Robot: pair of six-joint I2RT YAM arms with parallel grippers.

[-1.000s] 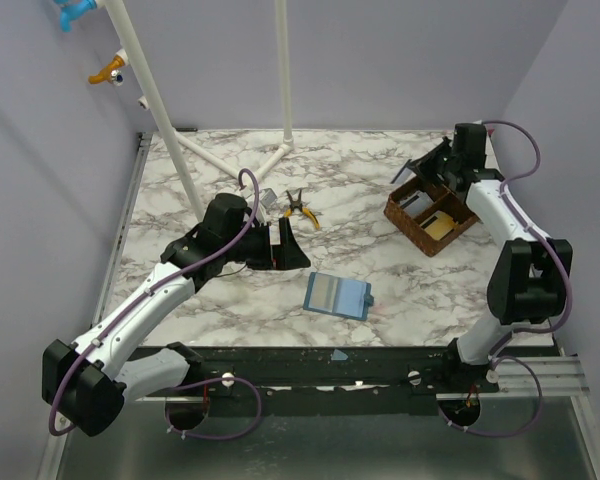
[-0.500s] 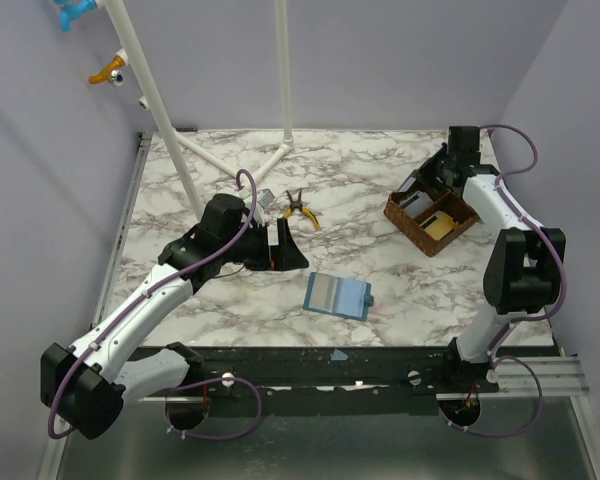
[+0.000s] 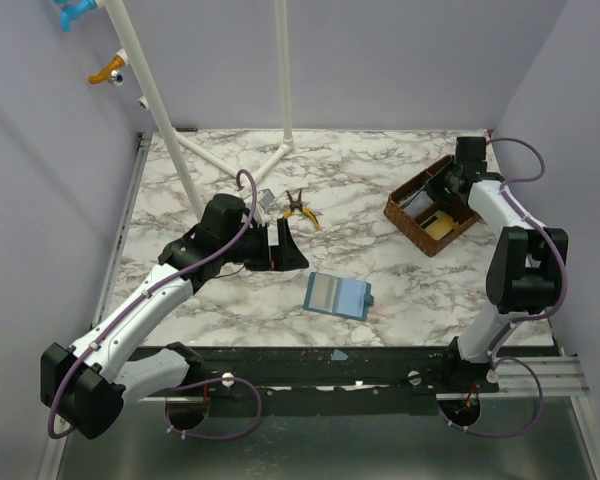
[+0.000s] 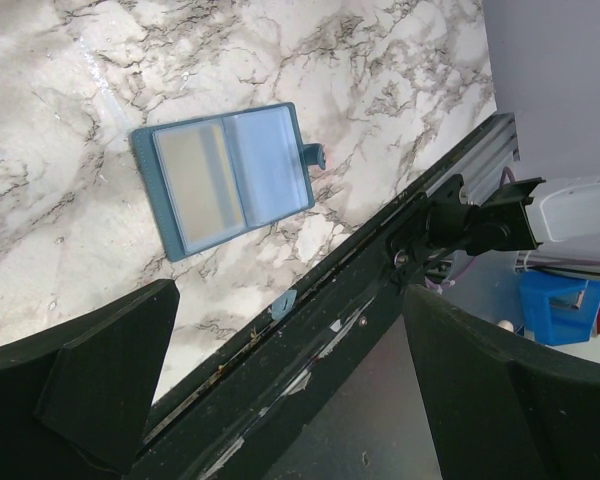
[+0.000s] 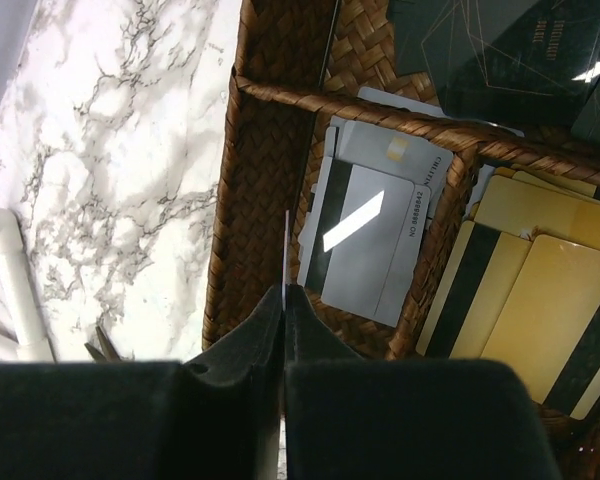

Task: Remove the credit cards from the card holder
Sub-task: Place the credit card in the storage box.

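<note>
The marble table [image 3: 380,165] is carrying four things. The open blue holder [image 3: 338,295] is lying flat toward six o'clock of its middle. From the holder, the pliers [image 3: 300,208] are lying at eleven o'clock, the wicker tray [image 3: 408,228] is sitting at two o'clock, and the white pipe legs [image 3: 250,160] are resting toward eleven, near the far edge.

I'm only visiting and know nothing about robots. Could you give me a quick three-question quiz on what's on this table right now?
1. True or false: the blue card holder lies open and flat on the marble table.
2. Where do loose cards lie? A) in the woven tray; B) under the pliers; C) on the white pipe frame.
3. Fill in: the right gripper is shut on a thin ____ seen edge-on.
Key: 1 true; 2 A; 3 card.
</note>
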